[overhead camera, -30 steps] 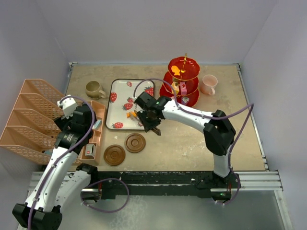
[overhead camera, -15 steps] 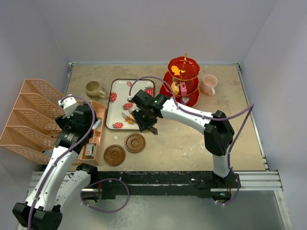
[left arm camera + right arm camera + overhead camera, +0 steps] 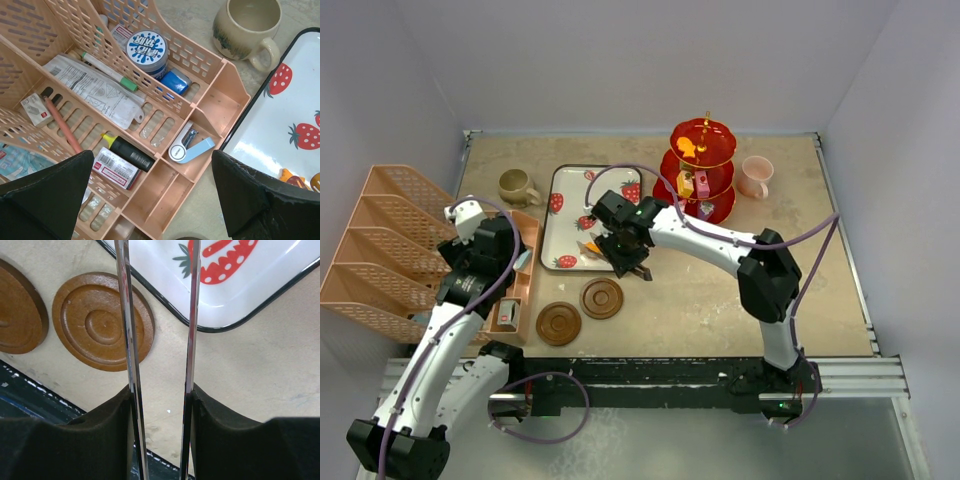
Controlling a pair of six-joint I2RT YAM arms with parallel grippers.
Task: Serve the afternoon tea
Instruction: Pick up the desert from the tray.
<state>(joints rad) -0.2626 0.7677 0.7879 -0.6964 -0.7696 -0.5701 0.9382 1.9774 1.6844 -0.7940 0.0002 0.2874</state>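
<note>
Nearest, two round brown coasters point(image 3: 559, 323) side by side on the table. Just behind, right gripper point(image 3: 160, 400) clamped on metal tweezers point(image 3: 124, 315), at near edge of tray point(image 3: 570, 225) with an orange toy sweet point(image 3: 590, 247). Left gripper point(image 3: 152, 185) spread wide above organizer point(image 3: 165, 100). Farthest: olive-brown mug point(image 3: 518, 186), red three-tier stand point(image 3: 700, 170), pink mug point(image 3: 755, 177).

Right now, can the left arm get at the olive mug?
Probably yes. The left claw hangs open above the peach organiser, and the olive mug stands uncovered just beyond it, with nothing between them.
</note>
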